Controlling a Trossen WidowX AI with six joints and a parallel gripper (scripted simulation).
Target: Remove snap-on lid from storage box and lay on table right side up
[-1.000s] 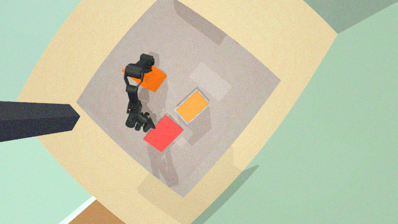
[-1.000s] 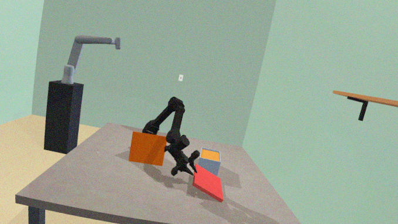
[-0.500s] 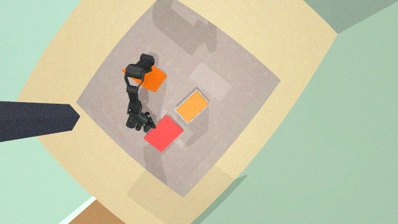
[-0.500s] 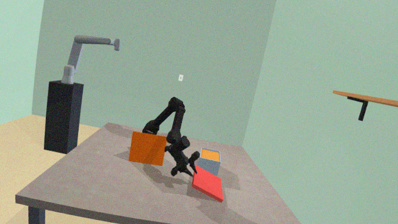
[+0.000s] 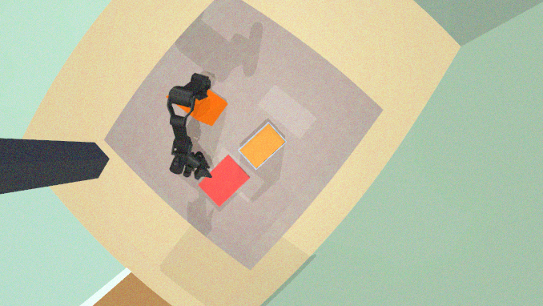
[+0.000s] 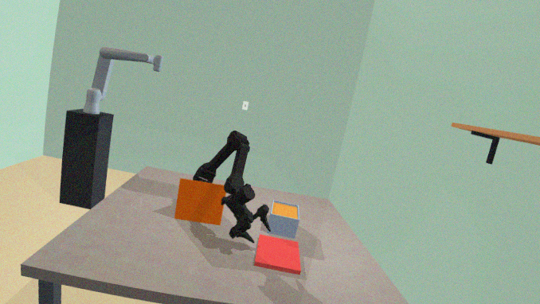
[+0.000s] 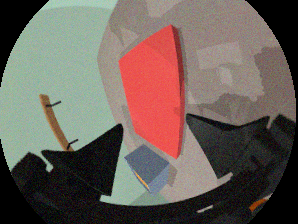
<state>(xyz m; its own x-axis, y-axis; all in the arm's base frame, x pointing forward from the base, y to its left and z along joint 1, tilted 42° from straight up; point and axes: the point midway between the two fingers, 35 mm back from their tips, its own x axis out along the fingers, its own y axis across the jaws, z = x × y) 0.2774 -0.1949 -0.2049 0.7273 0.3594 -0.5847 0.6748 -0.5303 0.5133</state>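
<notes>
The red lid (image 5: 224,181) (image 6: 277,254) (image 7: 155,90) lies flat, or very nearly so, on the table (image 5: 328,116) (image 6: 131,247), its smooth face up, in front of the box in the exterior view. The blue-grey storage box (image 5: 247,160) (image 6: 283,227) (image 7: 146,158) stands upright with its top open and an orange inside showing. My gripper (image 5: 210,171) (image 6: 261,235) (image 7: 154,121) is open and empty, low beside the lid's near edge. Its fingertips stand wide apart, and the lid shows beyond and between them in the wrist view.
An upright orange panel (image 5: 214,111) (image 6: 199,201) stands close beside the arm, on the side away from the box. Another grey arm (image 6: 101,73) stands on a black pedestal (image 6: 84,159) behind the table. A wooden shelf (image 6: 502,134) (image 7: 56,122) is on the wall.
</notes>
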